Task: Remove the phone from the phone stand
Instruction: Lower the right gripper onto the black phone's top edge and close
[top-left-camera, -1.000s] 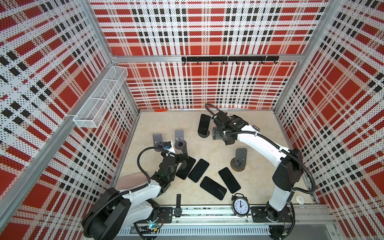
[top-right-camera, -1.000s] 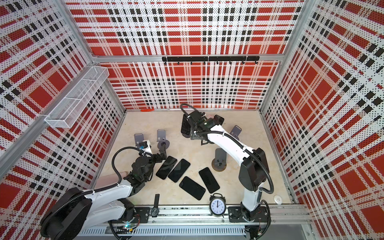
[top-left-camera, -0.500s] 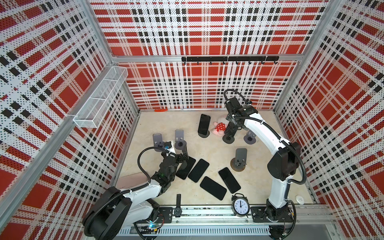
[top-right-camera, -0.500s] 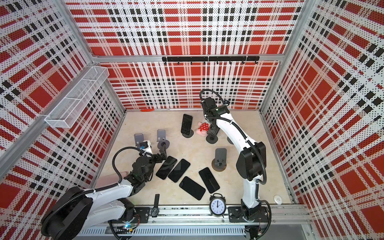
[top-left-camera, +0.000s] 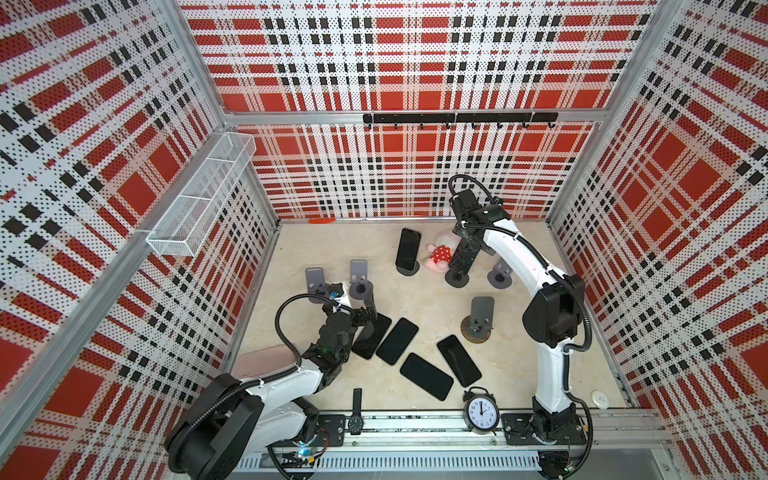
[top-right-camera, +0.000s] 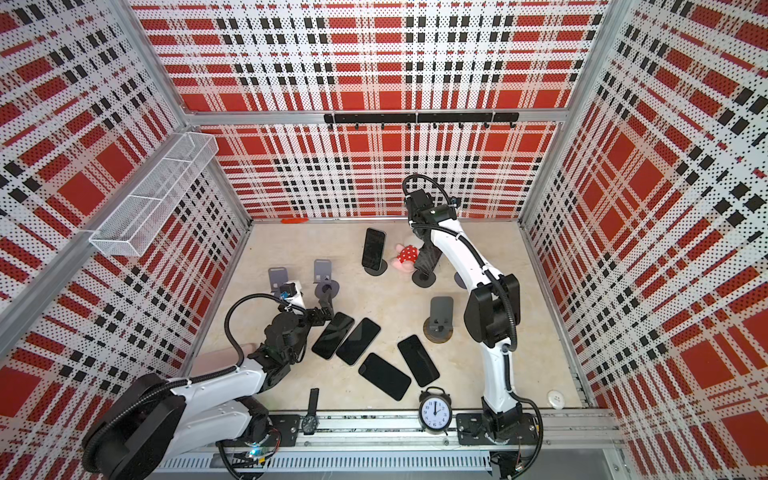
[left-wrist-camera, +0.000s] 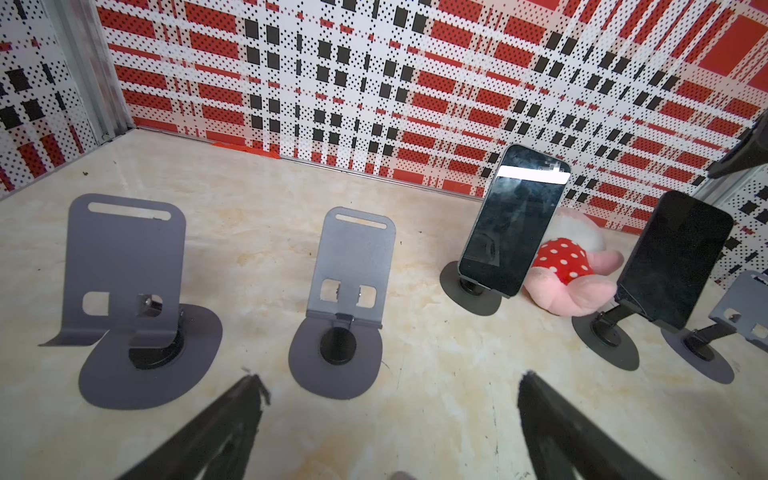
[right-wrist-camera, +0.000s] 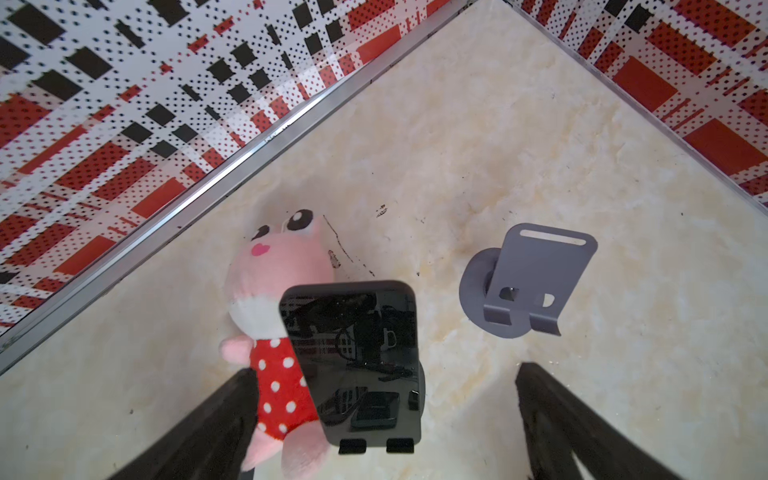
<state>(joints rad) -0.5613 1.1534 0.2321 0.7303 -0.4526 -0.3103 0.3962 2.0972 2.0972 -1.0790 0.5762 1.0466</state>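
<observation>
- While the right gripper (right-wrist-camera: 386, 370) hangs over it with both black fingers (right-wrist-camera: 208, 428) spread wide and gripping nothing, the black glossy-screened smartphone (right-wrist-camera: 357, 365) leans tilted back on its dark round-based phone stand (top-left-camera: 457, 277), its lower edge caught in two small black hooks.
- Seen from the right wrist, the smartphone lies between the fingers, nearer one of them, and neither is seen touching it.
- Just beside it lies a pink plush toy in a red white-dotted dress (right-wrist-camera: 282, 332). On its other side, apart from it, stands an empty grey sheet-metal stand (right-wrist-camera: 528, 282).
- The left gripper (left-wrist-camera: 390, 415) is likewise open and empty, low over the beige marbled tabletop (left-wrist-camera: 257, 232), facing a pair of empty grey stands (left-wrist-camera: 349, 266).
- A second black smartphone (top-left-camera: 408, 249) rests on its own stand near the back wall, on the toy's far side.
- Four black phones lying flat (top-left-camera: 397, 340) cluster toward the table's front, close by the left gripper in both top views.
- At the front rail stand a black twin-bell alarm clock (top-left-camera: 481, 411) and a black wristwatch (top-left-camera: 356, 411).
</observation>
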